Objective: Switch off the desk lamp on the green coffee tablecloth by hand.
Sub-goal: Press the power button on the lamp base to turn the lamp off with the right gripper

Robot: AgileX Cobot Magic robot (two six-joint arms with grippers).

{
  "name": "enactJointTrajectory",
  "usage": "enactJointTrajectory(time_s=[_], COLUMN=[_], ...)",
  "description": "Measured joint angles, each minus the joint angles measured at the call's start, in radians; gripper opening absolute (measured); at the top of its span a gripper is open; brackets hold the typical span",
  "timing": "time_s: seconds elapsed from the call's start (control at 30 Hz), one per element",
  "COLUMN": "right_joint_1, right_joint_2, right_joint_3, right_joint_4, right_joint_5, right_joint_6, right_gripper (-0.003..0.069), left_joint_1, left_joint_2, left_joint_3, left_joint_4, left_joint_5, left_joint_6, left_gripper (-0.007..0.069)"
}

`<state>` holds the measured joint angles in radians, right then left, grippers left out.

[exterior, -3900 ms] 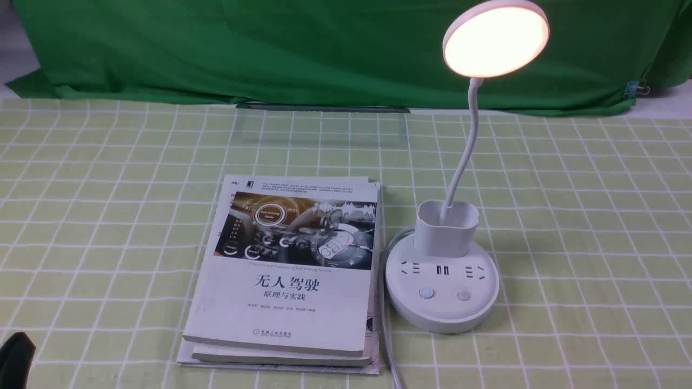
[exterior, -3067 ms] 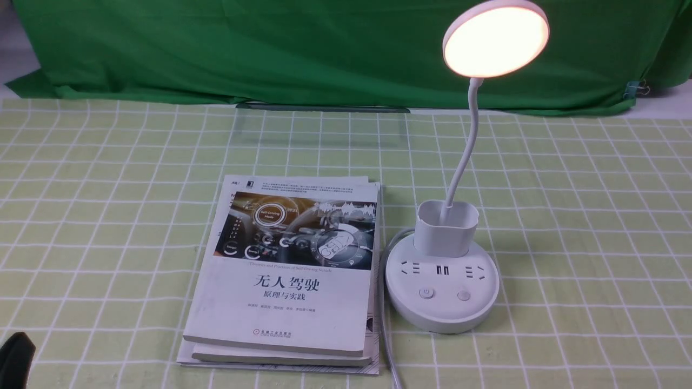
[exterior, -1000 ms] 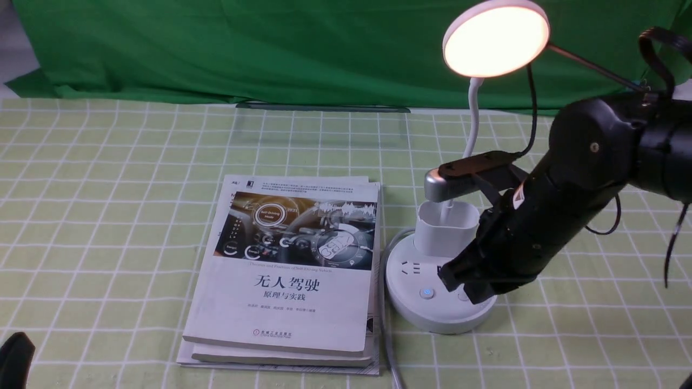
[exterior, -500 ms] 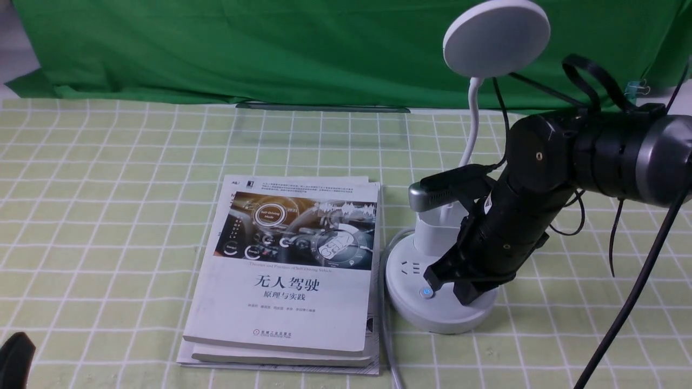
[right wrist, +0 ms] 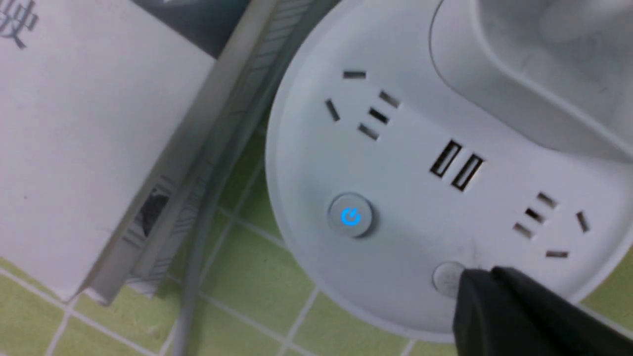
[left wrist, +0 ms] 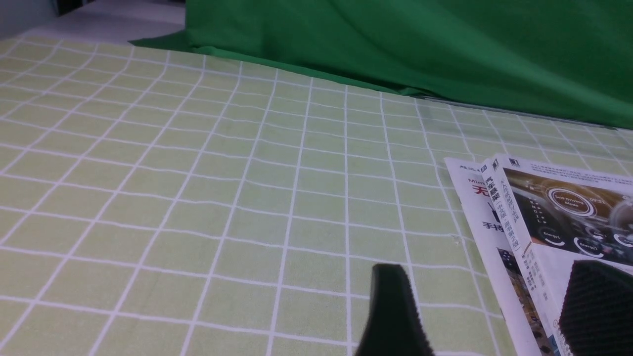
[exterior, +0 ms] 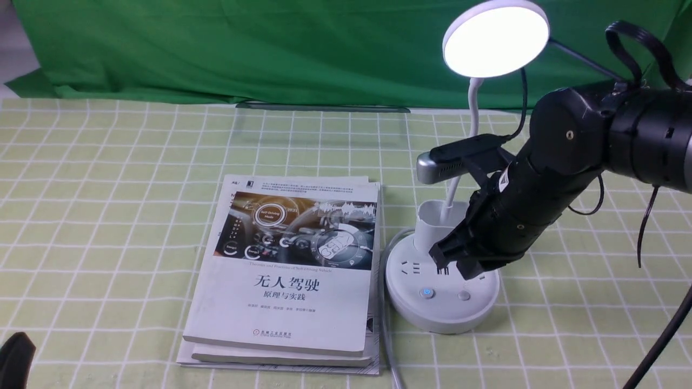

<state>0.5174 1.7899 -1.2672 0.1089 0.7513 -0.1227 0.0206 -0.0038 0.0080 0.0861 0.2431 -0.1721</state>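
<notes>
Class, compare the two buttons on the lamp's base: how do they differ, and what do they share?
The lit button glows blue with a power symbol; the plain button is unlit and unmarked. The lit button sits nearer the books; the plain button sits farther, beside the right gripper. Both are round, set in the lamp base.

Desk lamp (exterior: 432,232) is standing on the green coffee tablecloth (exterior: 108,216), disc head glowing white. R pincer (exterior: 457,265) is hovering just above lamp's base, tips nr the plain button. Book stack (exterior: 286,281) is lying just left of lamp, w/ cord (exterior: 385,324) running btwn them.
</notes>
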Motion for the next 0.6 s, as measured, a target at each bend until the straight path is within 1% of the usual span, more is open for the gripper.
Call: enactJointTrajectory(time_s=[0.27, 0.6], right_joint_1=[0.000, 0.000], right_joint_2=[0.102, 0.095], right_joint_3=[-0.003, -0.008], right_joint_4=[-0.001, -0.001], right_joint_5=[0.004, 0.002], right_joint_6=[0.001, 0.002], right_gripper=[0.0044, 0.0044], left_joint_1=[0.000, 0.000], left_joint_2=[0.000, 0.000], left_joint_3=[0.000, 0.000], left_joint_4=[0.000, 0.000], left_joint_5=[0.000, 0.000], left_joint_6=[0.000, 0.000], left_gripper=[0.0410, 0.0410])
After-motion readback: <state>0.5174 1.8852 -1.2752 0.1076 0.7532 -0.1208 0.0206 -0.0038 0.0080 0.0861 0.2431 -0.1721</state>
